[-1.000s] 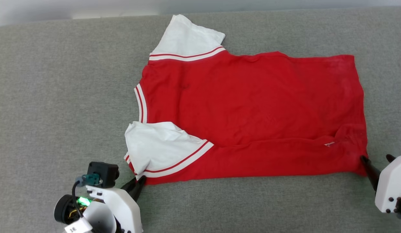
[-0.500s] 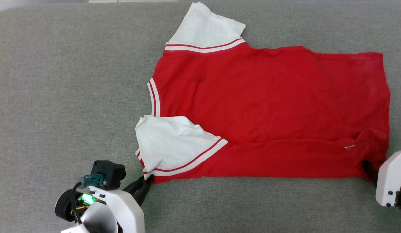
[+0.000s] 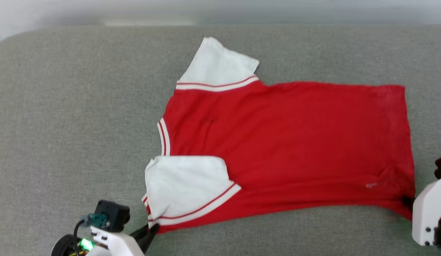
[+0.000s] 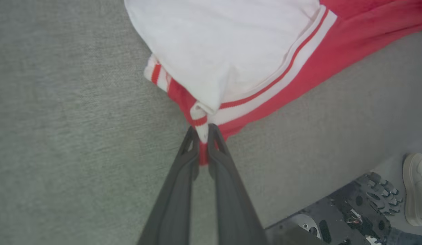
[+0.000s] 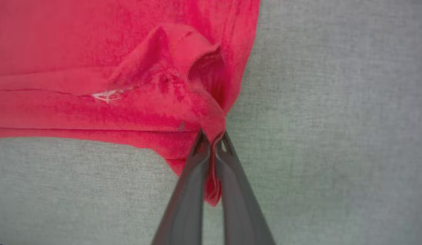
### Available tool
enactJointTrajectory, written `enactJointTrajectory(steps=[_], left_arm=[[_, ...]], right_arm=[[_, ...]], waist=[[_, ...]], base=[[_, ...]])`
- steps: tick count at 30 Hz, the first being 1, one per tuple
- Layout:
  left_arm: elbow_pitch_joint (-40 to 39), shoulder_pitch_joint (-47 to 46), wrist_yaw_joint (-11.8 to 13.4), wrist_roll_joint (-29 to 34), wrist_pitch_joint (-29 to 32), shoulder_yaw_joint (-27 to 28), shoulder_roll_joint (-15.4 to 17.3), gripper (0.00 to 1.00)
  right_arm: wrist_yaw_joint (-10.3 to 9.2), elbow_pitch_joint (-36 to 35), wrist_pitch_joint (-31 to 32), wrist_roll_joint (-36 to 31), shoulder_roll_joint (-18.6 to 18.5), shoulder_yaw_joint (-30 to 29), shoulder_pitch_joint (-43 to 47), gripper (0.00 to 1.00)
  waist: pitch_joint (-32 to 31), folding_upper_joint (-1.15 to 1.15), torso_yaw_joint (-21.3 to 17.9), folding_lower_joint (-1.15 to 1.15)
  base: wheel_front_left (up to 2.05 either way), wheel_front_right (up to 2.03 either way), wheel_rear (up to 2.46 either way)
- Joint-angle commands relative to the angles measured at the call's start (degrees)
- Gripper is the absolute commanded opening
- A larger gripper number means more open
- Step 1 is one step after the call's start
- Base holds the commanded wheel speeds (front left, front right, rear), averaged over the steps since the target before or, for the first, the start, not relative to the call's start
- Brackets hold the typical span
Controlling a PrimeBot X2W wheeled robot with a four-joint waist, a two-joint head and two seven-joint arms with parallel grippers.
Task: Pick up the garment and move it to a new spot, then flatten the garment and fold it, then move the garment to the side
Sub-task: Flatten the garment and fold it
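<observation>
Garment (image 3: 284, 142) lies spread on the grey cloth-covered bench (image 3: 63, 124), neck to the robot's left and hem to its right, with a plain red face turned up. The far white sleeve (image 3: 216, 65) lies out flat away from the robot. The near white sleeve (image 3: 186, 185) lies turned in over the red body, its striped band slanting across. Striped trim at the neck (image 3: 163, 137) curves along the left edge between the two sleeves. A small white mark (image 3: 371, 185) shows on the red cloth near the near right corner.

Left hand (image 3: 151, 231) is at the near left corner of the garment. In the left wrist view its fingers are drawn narrow and pinch a gathered tip of striped trim and red cloth (image 4: 203, 131), and the white sleeve (image 4: 231, 51) fans out beyond them over the bench (image 4: 61, 136). A pale shoe (image 4: 415, 189) shows on the floor past the bench edge.

Right hand (image 3: 407, 203) is at the near right corner of the hem. In the right wrist view its fingers are closed tight on a bunched fold of red cloth (image 5: 212, 136), and a tail of the cloth hangs down between them. The cloth (image 5: 95, 68) puckers into a raised ridge just beyond the grip, beside the white mark (image 5: 107, 95). Bare bench (image 5: 333, 136) lies to the right of the hem.
</observation>
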Motion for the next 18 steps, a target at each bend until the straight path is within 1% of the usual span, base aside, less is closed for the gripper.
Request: enactJointTrajectory(steps=[1,6,11,14,16,18], left_arm=[[-0.4,1.7,0.6,-0.2,-0.1,0.1,1.0,0.00],[-1.6,5.3,1.2,-0.9,-0.4,-0.6,1.8,0.00],[-1.4,7.3,1.0,-1.5,-0.8,-1.4,1.2,0.00],[-0.5,7.5,0.5,-1.5,-0.4,-2.5,0.5,0.00],[0.5,7.0,-0.1,-1.3,-0.4,-3.1,0.1,0.00],[1.4,6.3,-0.6,-1.3,-0.5,-3.6,-0.8,0.00]], right_arm=[[-0.04,-1.6,1.0,0.9,-0.9,-0.6,1.5,0.00],[-0.05,-6.0,3.9,1.2,-1.6,-2.1,6.2,0.00],[-0.06,-8.4,6.8,0.6,-0.4,-5.2,10.5,0.00],[-0.06,-8.6,7.8,-0.2,0.2,-6.1,12.2,0.00],[-0.06,-7.8,7.9,-0.4,1.1,-6.5,13.0,0.00],[-0.06,-6.8,7.4,-1.3,1.2,-6.4,13.9,0.00]], waist=[[-1.6,0.00,-0.4,-0.01],[-3.4,0.00,-0.7,-0.01],[-4.1,0.00,-0.7,-0.01],[-4.2,0.00,-0.8,-0.01],[-4.1,0.00,-0.9,-0.01],[-3.9,0.00,-0.9,-0.01]], base=[[0.00,0.00,0.00],[0.00,0.00,0.00],[0.00,0.00,0.00],[0.00,0.00,0.00],[0.00,0.00,0.00],[0.00,0.00,0.00]])
